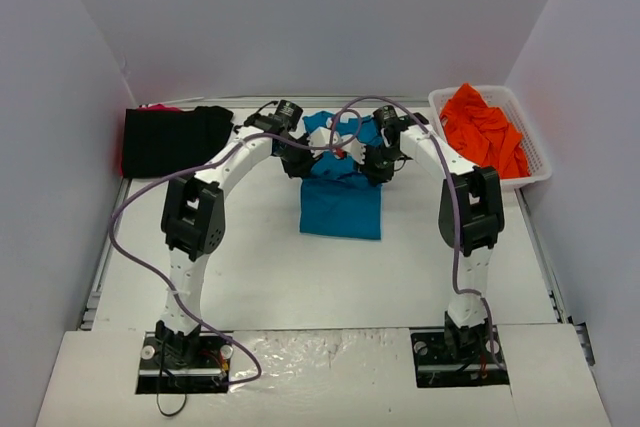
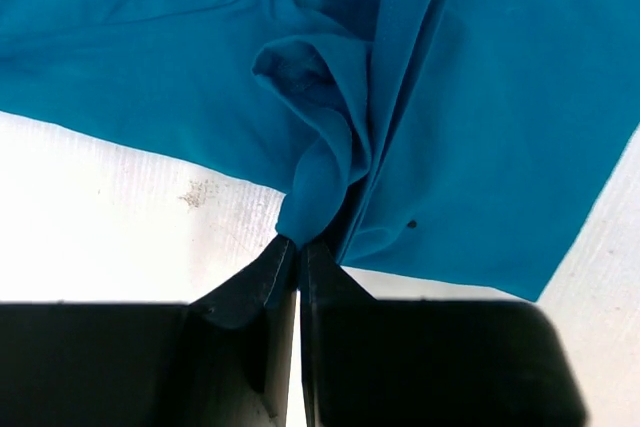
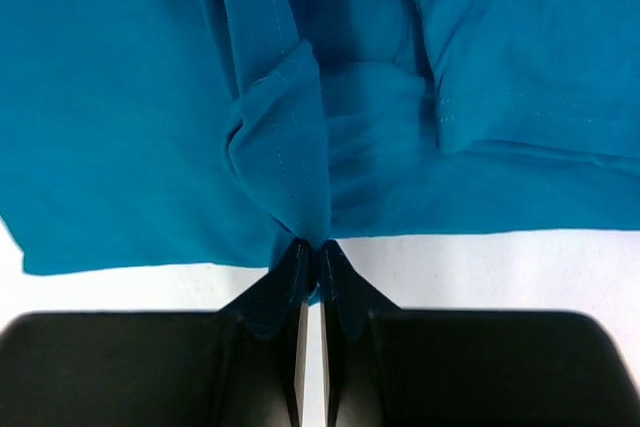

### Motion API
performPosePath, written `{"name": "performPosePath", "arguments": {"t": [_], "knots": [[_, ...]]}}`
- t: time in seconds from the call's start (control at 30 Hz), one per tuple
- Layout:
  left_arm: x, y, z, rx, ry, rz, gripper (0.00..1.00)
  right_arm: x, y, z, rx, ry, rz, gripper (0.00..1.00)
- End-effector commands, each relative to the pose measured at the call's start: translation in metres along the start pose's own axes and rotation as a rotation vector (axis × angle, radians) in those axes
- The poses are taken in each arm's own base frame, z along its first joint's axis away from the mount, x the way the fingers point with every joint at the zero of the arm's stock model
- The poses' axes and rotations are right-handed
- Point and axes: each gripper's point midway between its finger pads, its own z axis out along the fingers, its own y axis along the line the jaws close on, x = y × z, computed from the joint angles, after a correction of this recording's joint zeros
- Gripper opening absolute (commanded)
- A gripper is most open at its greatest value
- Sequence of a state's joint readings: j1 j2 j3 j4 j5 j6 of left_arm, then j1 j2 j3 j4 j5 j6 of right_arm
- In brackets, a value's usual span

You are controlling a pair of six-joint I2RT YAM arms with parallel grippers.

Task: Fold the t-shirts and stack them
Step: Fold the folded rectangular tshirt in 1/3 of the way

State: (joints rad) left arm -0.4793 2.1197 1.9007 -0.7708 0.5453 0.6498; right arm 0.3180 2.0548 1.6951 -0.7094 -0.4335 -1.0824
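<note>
The teal-blue t-shirt (image 1: 340, 205) is lying partly gathered at the middle of the tabletop (image 1: 300, 282), towards its far side. The left claw (image 2: 298, 247) is clamping tight on a bunched fold at the cloth's left edge, and the right claw (image 3: 312, 252) is likewise pinching a gathered, stitched hem. The black t-shirt (image 1: 170, 142) is resting at the far left corner, well apart from the teal one, while the orange t-shirts (image 1: 485, 127) are sitting heaped in the white basket (image 1: 538, 165) at the far right.
</note>
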Motion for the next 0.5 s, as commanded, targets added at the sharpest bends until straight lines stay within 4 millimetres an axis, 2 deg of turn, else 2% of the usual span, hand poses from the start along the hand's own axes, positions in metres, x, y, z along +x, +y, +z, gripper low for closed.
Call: {"name": "performPosePath", "arguments": {"t": [0.0,0.13,0.2,0.3,0.37,0.47], "knots": [[-0.023,-0.001,-0.008,0.015,-0.047,0.090,0.02,0.001,-0.022,0.003,0.050,-0.010,0.068,0.00],[-0.020,0.006,-0.002,0.013,-0.037,0.089,0.02,0.000,-0.031,0.012,0.052,-0.016,0.081,0.00],[-0.017,0.010,0.001,0.008,-0.030,0.083,0.11,0.000,-0.032,0.014,0.053,-0.015,0.086,0.00],[-0.014,0.013,0.005,0.005,-0.028,0.081,0.18,0.003,-0.036,0.019,0.061,-0.007,0.098,0.04],[-0.013,0.016,0.007,-0.001,-0.027,0.087,0.36,0.004,-0.038,0.021,0.064,-0.002,0.105,0.11],[-0.016,0.020,0.008,-0.010,-0.032,0.092,0.43,0.004,-0.042,0.020,0.081,0.001,0.114,0.15]]}}
